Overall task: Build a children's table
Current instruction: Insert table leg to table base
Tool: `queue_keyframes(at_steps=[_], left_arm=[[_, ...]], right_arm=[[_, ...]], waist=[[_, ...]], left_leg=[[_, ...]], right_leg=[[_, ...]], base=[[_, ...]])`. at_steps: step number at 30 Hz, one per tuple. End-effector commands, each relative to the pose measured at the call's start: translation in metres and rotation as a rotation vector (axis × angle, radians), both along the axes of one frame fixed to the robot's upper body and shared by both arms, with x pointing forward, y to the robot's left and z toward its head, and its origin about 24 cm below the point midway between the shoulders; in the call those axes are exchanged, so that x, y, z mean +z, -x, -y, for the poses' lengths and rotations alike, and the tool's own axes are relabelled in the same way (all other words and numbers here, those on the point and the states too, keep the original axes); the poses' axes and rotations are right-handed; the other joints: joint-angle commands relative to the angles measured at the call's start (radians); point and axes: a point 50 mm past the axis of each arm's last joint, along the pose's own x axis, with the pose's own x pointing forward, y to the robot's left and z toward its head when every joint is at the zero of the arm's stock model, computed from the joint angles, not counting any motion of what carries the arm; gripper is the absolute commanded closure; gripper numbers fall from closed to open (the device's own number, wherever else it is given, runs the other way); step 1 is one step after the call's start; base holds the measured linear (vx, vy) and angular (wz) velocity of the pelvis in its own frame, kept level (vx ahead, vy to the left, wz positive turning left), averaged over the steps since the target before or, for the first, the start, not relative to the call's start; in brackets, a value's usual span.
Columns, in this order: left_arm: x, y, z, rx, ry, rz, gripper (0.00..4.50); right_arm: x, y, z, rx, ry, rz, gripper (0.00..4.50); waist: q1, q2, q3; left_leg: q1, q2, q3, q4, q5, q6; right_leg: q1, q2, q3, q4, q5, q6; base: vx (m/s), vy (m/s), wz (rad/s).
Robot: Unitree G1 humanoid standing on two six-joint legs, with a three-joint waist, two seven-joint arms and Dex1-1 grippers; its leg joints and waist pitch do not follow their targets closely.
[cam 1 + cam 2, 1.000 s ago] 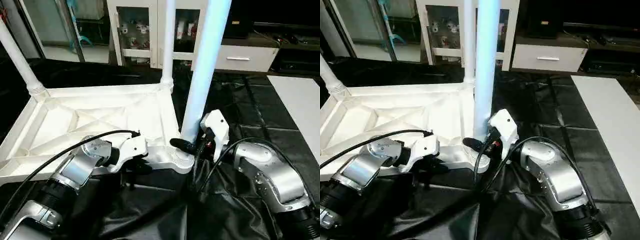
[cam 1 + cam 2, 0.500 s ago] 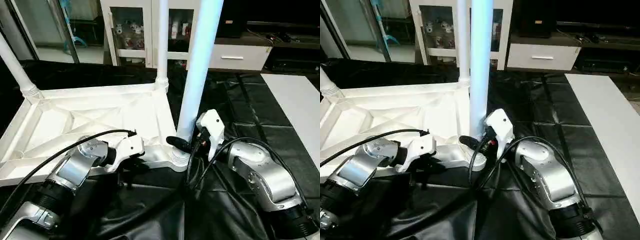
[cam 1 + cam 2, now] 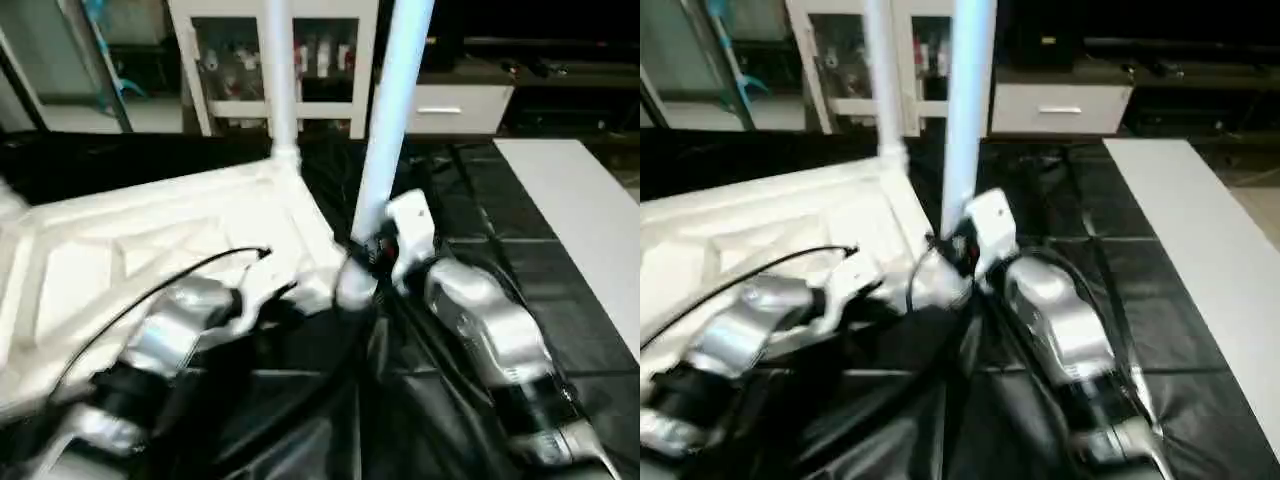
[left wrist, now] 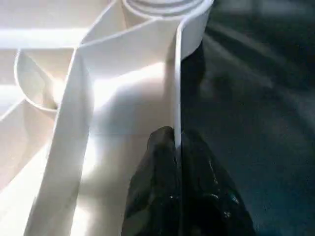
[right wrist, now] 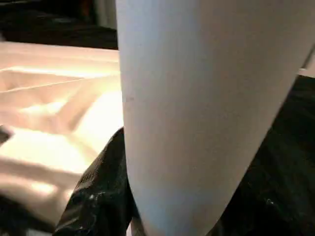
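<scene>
Right now the tabletop [image 3: 150, 240] lies upside down on the black-covered worktop [image 3: 520, 230], its ribbed underside facing up and taking up the left half of the frame in the head views. One leg [image 3: 278, 80] stands upright in the far corner socket, near the top centre of the frame. A second leg [image 3: 385, 130] rises from the near right corner socket [image 3: 352, 285], slightly tilted, toward the upper edge of the frame.

The right claw [image 3: 372, 252], at centre frame, is wrapped around the base of that near leg just above the socket; in the right wrist view one black finger [image 5: 98, 191] presses against the white shaft.

The left claw [image 4: 176, 172] is clenched on the thin rim of the tabletop, one finger on each side of the wall, a little way along from the near right socket. Its silver forearm [image 3: 170, 335] runs in from the lower left.

Behind, a white glass-door cabinet [image 3: 240, 60] stands at the upper edge, and a white board [image 3: 580, 210] lies at the right.
</scene>
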Motion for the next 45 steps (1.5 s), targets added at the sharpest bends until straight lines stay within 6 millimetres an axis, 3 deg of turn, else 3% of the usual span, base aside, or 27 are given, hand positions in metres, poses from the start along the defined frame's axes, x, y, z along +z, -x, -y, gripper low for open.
queue_keyframes(at_steps=[1,6,8,9,10,15,21,24,27,30,31,32,33,36,39,44,45], left_arm=[[0.006,-0.006,0.014,0.102,0.08,0.031,4.5],[0.005,-0.011,0.042,0.221,0.095,0.021,4.5],[0.006,-0.016,0.053,0.306,0.089,0.034,4.5],[0.007,-0.018,0.059,0.341,0.091,0.04,4.5],[0.007,-0.018,0.061,0.35,0.095,0.04,4.5],[0.008,-0.017,0.065,0.355,0.09,0.036,4.5],[0.006,-0.015,0.059,0.353,0.073,0.031,4.5],[0.006,-0.016,0.057,0.359,0.066,0.031,4.5],[0.006,-0.017,0.055,0.355,0.06,0.031,4.5],[0.007,-0.017,0.053,0.344,0.054,0.034,4.5],[0.007,-0.016,0.053,0.32,0.045,0.039,4.5],[0.007,-0.016,0.053,0.315,0.045,0.038,4.5],[0.007,-0.015,0.052,0.307,0.048,0.035,4.5],[0.008,-0.014,0.051,0.291,0.047,0.032,4.5],[0.008,-0.012,0.047,0.248,0.038,0.036,4.5],[0.009,-0.003,0.041,0.119,0.027,0.024,4.5],[0.009,-0.002,0.041,0.101,0.023,0.025,4.5]], right_arm=[[-0.047,0.001,0.017,-0.148,0.11,-0.191,2.68],[-0.049,-0.012,0.007,-0.222,0.135,-0.192,2.68],[-0.05,-0.018,0.003,-0.268,0.137,-0.195,2.68],[-0.05,-0.02,0.001,-0.291,0.128,-0.202,2.68],[-0.051,-0.021,0.001,-0.3,0.119,-0.206,2.68],[-0.052,-0.024,-0.001,-0.327,0.109,-0.212,2.68],[-0.05,-0.027,-0.006,-0.301,0.077,-0.206,2.68],[-0.047,-0.029,-0.008,-0.276,0.026,-0.196,2.68],[-0.039,-0.03,-0.008,-0.24,-0.013,-0.173,1.98],[-0.033,-0.03,-0.008,-0.195,-0.01,-0.151,1.9],[-0.026,-0.028,-0.006,-0.149,0.001,-0.124,1.78],[-0.025,-0.028,-0.005,-0.139,0.002,-0.121,1.78],[-0.021,-0.026,-0.004,-0.115,0.001,-0.113,1.55],[-0.016,-0.021,-0.002,-0.059,0.001,-0.102,1.48],[-0.007,-0.004,0.008,0.06,-0.004,-0.108,1.18],[0.006,0.021,0.027,0.212,-0.001,-0.101,0.87],[0.006,0.023,0.029,0.229,0.01,-0.098,0.76]], waist=[[-0.003,-0.011,-0.029],[0.004,-0.017,-0.034],[0.009,-0.033,-0.035],[0.012,-0.027,-0.034],[0.012,-0.028,-0.034],[0.017,-0.03,-0.036],[0.009,-0.032,-0.034],[0.008,-0.03,-0.035],[0.009,-0.03,-0.034],[0.012,-0.029,-0.038],[0.017,-0.031,-0.044],[0.017,-0.031,-0.044],[0.02,-0.03,-0.048],[0.024,-0.03,-0.048],[0.034,-0.027,-0.044],[0.034,-0.024,-0.043],[0.042,-0.021,-0.041]], left_leg=[[0.0,0.064,-0.035,-0.097,-0.355,-0.026],[-0.002,0.061,-0.025,-0.088,-0.283,0.003],[-0.004,0.06,-0.021,-0.085,-0.255,0.021],[0.001,0.058,-0.02,-0.082,-0.253,0.03],[0.001,0.059,-0.02,-0.082,-0.252,0.031],[-0.006,0.061,-0.022,-0.086,-0.217,0.05],[-0.005,0.063,-0.029,-0.094,-0.302,0.022],[-0.006,0.064,-0.03,-0.095,-0.31,0.016],[-0.006,0.064,-0.028,-0.096,-0.309,0.02],[-0.009,0.065,-0.027,-0.093,-0.276,0.029],[-0.015,0.064,-0.026,-0.087,-0.205,0.046],[-0.015,0.064,-0.026,-0.087,-0.205,0.046],[-0.018,0.065,-0.023,-0.081,-0.136,0.083],[-0.022,0.066,-0.019,-0.074,-0.088,0.114],[-0.016,0.069,-0.018,-0.076,-0.119,0.113],[-0.016,0.072,-0.02,-0.077,-0.124,0.098],[-0.012,0.076,-0.02,-0.078,-0.132,0.095]], right_leg=[[0.009,-0.074,0.042,-0.086,-0.363,-0.193],[0.02,-0.076,0.042,-0.085,-0.285,-0.22],[0.023,-0.076,0.043,-0.085,-0.271,-0.22],[0.018,-0.076,0.042,-0.089,-0.296,-0.22],[0.02,-0.076,0.041,-0.089,-0.301,-0.218],[0.026,-0.074,0.037,-0.083,-0.246,-0.211],[0.019,-0.073,0.034,-0.091,-0.346,-0.18],[0.019,-0.074,0.036,-0.089,-0.327,-0.184],[0.019,-0.075,0.036,-0.089,-0.314,-0.191],[0.024,-0.075,0.038,-0.086,-0.264,-0.204],[0.036,-0.076,0.037,-0.076,-0.171,-0.221],[0.036,-0.076,0.037,-0.076,-0.171,-0.221],[0.036,-0.074,0.034,-0.068,-0.085,-0.243],[0.037,-0.077,0.035,-0.063,-0.022,-0.267],[0.037,-0.075,0.034,-0.068,-0.067,-0.264],[0.038,-0.072,0.033,-0.068,-0.072,-0.264],[0.036,-0.074,0.034,-0.069,-0.074,-0.261]], base=[[0.0,0.0,0.0],[0.0,0.0,0.0],[0.0,0.0,0.0],[0.0,0.0,0.0],[0.0,0.0,0.0],[0.0,0.0,0.0],[0.0,0.0,0.0],[0.0,0.0,0.0],[0.0,0.0,0.0],[0.0,0.0,0.0],[0.0,0.0,0.0],[0.0,0.0,0.0],[0.0,0.0,0.0],[0.0,0.0,0.0],[0.0,0.0,0.0],[0.0,0.0,0.0],[0.0,0.0,0.0]])
